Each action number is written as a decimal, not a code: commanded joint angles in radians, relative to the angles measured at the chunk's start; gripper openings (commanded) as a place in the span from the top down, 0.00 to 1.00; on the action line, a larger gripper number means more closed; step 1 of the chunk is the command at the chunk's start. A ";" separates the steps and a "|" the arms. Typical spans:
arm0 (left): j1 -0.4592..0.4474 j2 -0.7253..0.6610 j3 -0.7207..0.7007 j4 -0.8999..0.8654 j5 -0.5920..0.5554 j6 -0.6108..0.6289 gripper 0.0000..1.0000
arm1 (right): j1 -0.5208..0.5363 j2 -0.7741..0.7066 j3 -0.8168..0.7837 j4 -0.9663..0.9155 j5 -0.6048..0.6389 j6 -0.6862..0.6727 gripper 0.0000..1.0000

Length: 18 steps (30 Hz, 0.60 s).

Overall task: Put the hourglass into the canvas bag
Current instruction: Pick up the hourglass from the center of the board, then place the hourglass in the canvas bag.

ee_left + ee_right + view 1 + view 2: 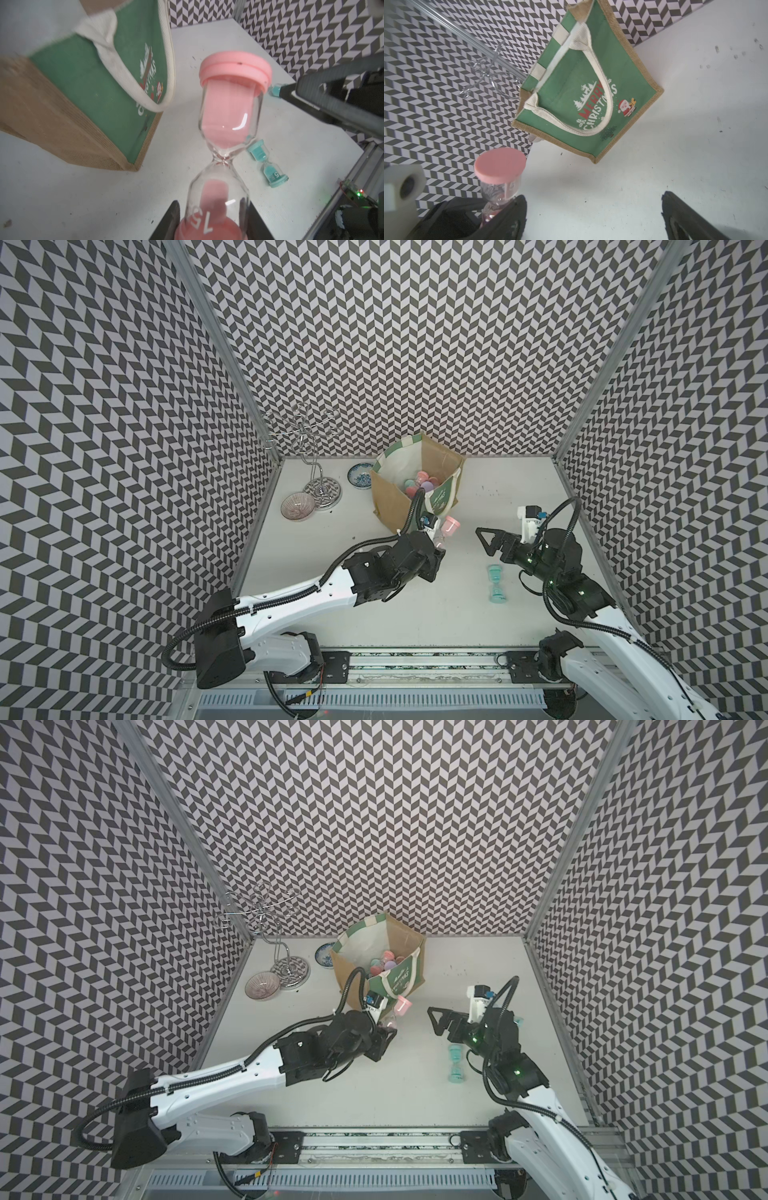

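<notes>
A pink hourglass [448,529] [228,112] marked "15" is lifted just in front of the canvas bag's green panel. My left gripper [437,546] [212,214] is shut on its lower bulb and cap, and black fingers [171,220] press both sides. The canvas bag [390,499] [353,975] [571,87] stands open at the back centre, showing tan jute sides, white handles and "Merry Christmas" lettering. My right gripper [487,541] [437,1020] [593,209] hovers open and empty to the right of the pink hourglass [500,166]. A teal hourglass [494,583] [268,164] lies on the table below it.
Several pastel hourglasses [419,485] lie inside the bag. A wire stand [320,477], a pink bowl [297,506] and a blue patterned dish [360,482] sit at the back left. Chevron walls close three sides, and a metal rail [415,668] runs along the front.
</notes>
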 commanded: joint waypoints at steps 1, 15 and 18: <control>0.050 0.009 0.089 -0.014 -0.007 0.070 0.79 | -0.005 0.002 0.008 0.170 -0.059 -0.001 0.01; 0.282 0.279 0.451 -0.092 0.008 0.197 0.79 | -0.005 0.065 -0.005 0.331 -0.133 -0.037 0.01; 0.328 0.345 0.509 -0.100 0.021 0.211 0.79 | -0.004 0.085 -0.005 0.336 -0.144 -0.038 0.01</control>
